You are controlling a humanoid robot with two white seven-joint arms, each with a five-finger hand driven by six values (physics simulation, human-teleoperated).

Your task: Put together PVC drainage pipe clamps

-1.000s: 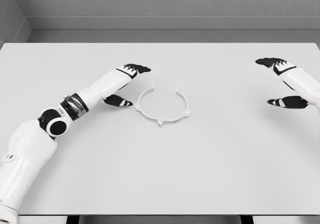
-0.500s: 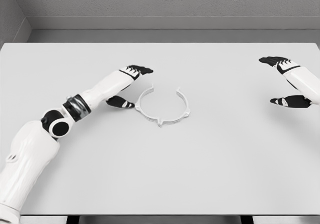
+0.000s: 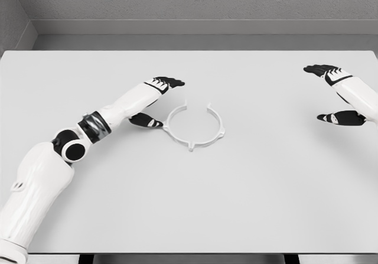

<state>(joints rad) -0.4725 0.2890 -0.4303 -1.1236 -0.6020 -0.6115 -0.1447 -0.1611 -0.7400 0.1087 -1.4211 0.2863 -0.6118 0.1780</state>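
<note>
Left hand [image 3: 155,98] nearer — clamp ring [image 3: 195,125]

The thin white open-ring plastic clamp [image 3: 195,126] looks smooth and matt. It lies on a pale grey matt tabletop [image 3: 236,193] with an even, unmarked surface. The glossy white hard-shell left arm [image 3: 41,181] carries a shiny metallic band; the wall behind [image 3: 195,1] looks rough, grainy grey.

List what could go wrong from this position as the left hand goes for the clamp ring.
1. The left hand is open right beside the clamp ring, thumb close to its left edge; a slightly off approach could push the light ring across the table instead of grasping it.
2. The ring lies flat, so the fingers may slide over it.
3. The right hand is far off, unable to steady it.
</note>
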